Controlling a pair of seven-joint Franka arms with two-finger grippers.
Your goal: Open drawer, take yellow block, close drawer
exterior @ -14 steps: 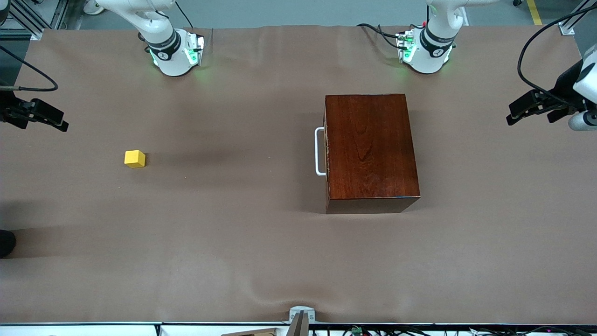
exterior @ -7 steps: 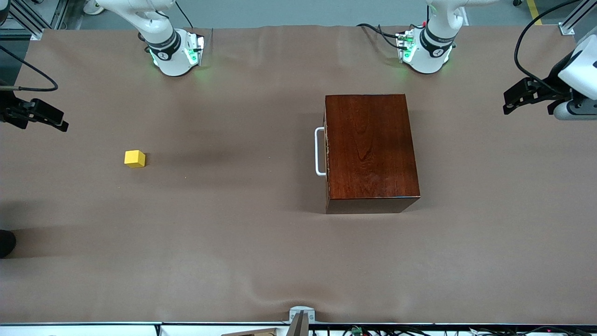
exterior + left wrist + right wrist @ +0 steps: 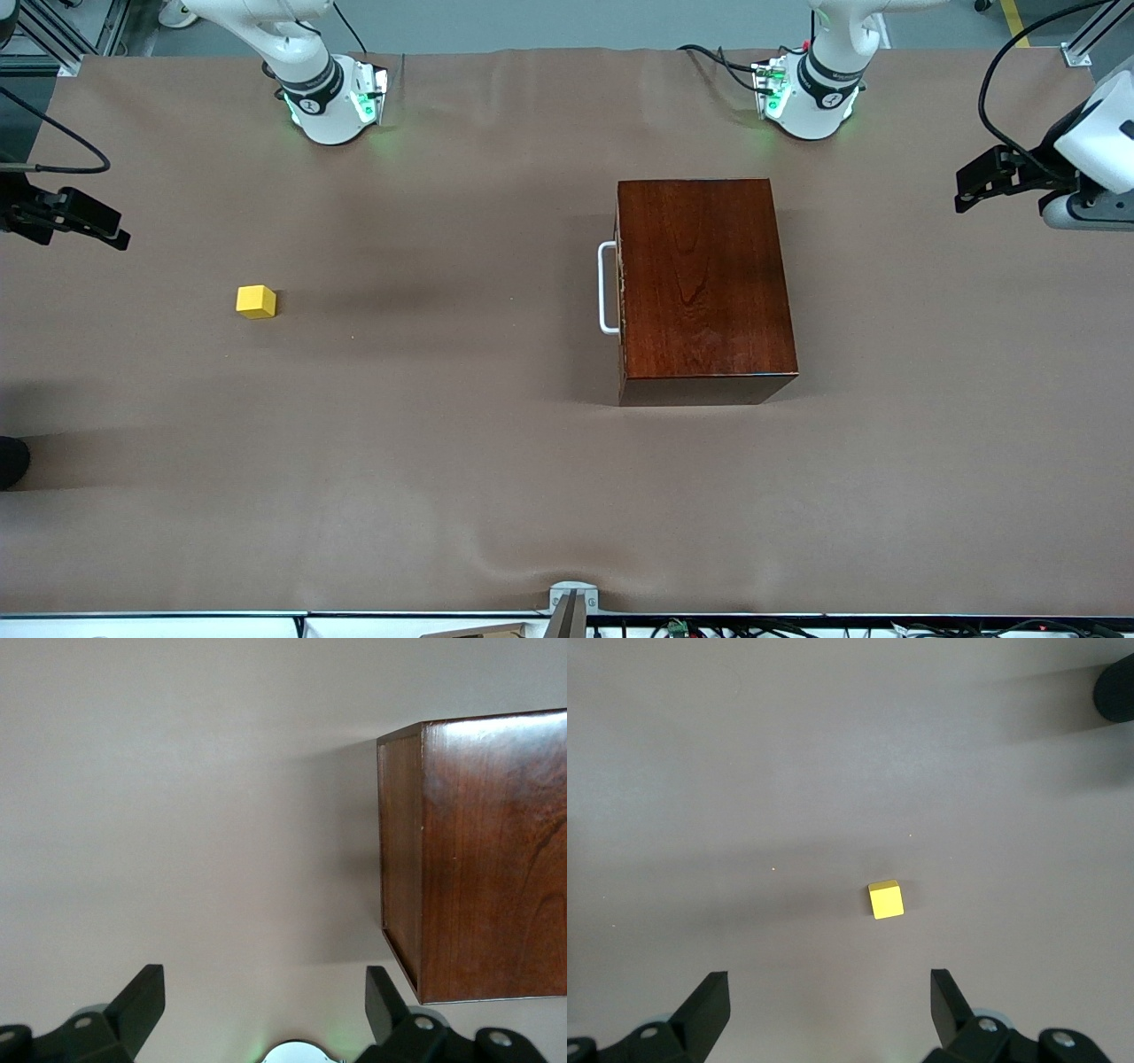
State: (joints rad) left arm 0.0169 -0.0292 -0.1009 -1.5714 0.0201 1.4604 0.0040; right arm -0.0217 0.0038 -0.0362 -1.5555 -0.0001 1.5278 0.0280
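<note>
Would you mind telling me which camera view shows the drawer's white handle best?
The front view: the white handle stands out against the brown table cover, on the side of the wooden box that faces the yellow block. The left wrist view shows only a handleless box corner; the right wrist view shows the block but no handle.

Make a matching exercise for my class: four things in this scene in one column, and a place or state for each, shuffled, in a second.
Column one:
1. yellow block
2. drawer
3. left end effector
4. right end effector

Column two:
A. shut inside the wooden box, white handle facing the right arm's end of the table
B. open, up over the table's edge at the right arm's end
C. lying free on the brown table cover, outside the box
D. open, up over the left arm's end of the table

Pairs: 1-C, 2-A, 3-D, 4-B
</note>
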